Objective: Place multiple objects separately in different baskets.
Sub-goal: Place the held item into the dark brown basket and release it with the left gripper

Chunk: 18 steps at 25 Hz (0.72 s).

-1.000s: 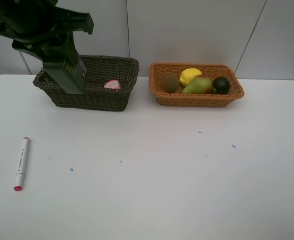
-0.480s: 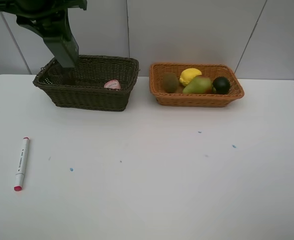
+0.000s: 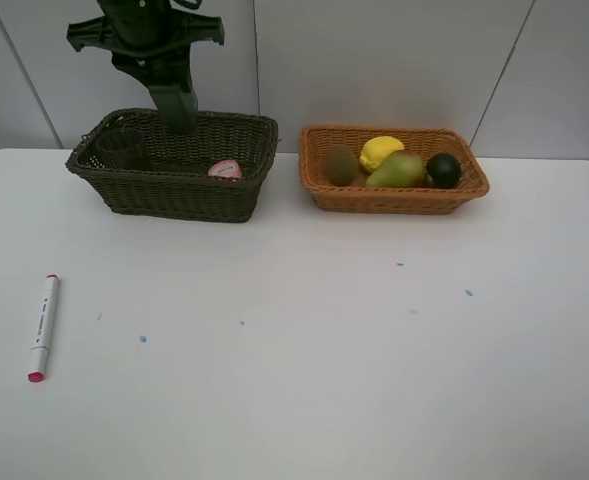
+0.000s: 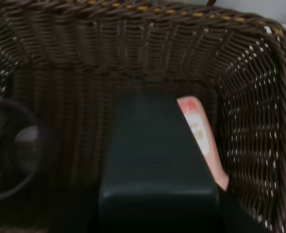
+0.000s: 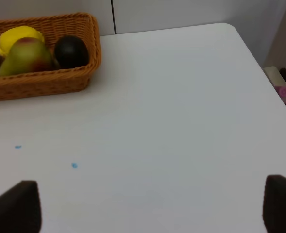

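My left gripper (image 3: 159,62) hangs over the dark brown basket (image 3: 174,195), shut on the dark pump bottle (image 3: 179,108), whose lower end shows in front of the basket's back rim. In the left wrist view the pump bottle (image 4: 157,160) fills the middle, with the pink bottle (image 4: 201,138) lying beside it and the mauve cup (image 4: 7,145) at the basket's other end. The orange-tan basket (image 3: 394,200) holds the kiwi (image 3: 340,165), lemon (image 3: 381,151), pear (image 3: 396,171) and dark green fruit (image 3: 442,170). The marker (image 3: 42,327) lies on the table at front left. My right gripper (image 5: 147,206) is open above bare table.
The white table (image 3: 324,330) carries a few small blue specks. A panelled wall stands right behind both baskets. In the right wrist view the table's right edge (image 5: 271,87) shows, with clutter beyond it.
The left arm has carried the dark pump bottle rightward, from the dark basket's left end to over its middle. The right gripper has not moved.
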{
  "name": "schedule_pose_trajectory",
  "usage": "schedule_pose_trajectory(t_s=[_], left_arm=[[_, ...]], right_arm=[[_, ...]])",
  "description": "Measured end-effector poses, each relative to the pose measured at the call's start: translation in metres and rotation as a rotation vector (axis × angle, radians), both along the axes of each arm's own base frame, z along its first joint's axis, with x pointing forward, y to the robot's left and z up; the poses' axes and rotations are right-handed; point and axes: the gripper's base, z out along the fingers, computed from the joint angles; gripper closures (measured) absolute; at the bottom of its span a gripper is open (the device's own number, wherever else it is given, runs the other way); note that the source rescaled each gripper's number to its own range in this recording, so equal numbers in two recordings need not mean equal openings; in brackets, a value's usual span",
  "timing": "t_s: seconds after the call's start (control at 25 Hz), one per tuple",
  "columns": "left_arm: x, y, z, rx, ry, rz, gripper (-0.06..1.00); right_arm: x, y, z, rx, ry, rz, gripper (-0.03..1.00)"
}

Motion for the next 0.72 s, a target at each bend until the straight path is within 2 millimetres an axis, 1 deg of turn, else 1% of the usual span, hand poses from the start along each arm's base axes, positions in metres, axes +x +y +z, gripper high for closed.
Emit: schedule_pose_trajectory(t_s=[0.16,0.24,0.48,0.56,0.72], left_arm=[[0.021,-0.006,-0.022,0.000,-0.003,0.000,0.45],[0.029,-0.005,-0.032,0.001,0.004,0.007,0.45],[0.044,0.011,-0.068,0.022,0.065,0.048,0.45],[0.046,0.016,-0.074,0.027,0.081,0.059,0.45],[0.047,0.021,-0.078,0.026,0.092,0.070,0.45]], right_arm=[[0.000,0.000,0.000,0.000,0.000,0.000,-0.03],[0.000,0.000,0.000,0.000,0.000,0.000,-0.03],[0.000,0.000,0.000,0.000,0.000,0.000,-0.03],[0.000,0.000,0.000,0.000,0.000,0.000,-0.03],[0.000,0.000,0.000,0.000,0.000,0.000,-0.03]])
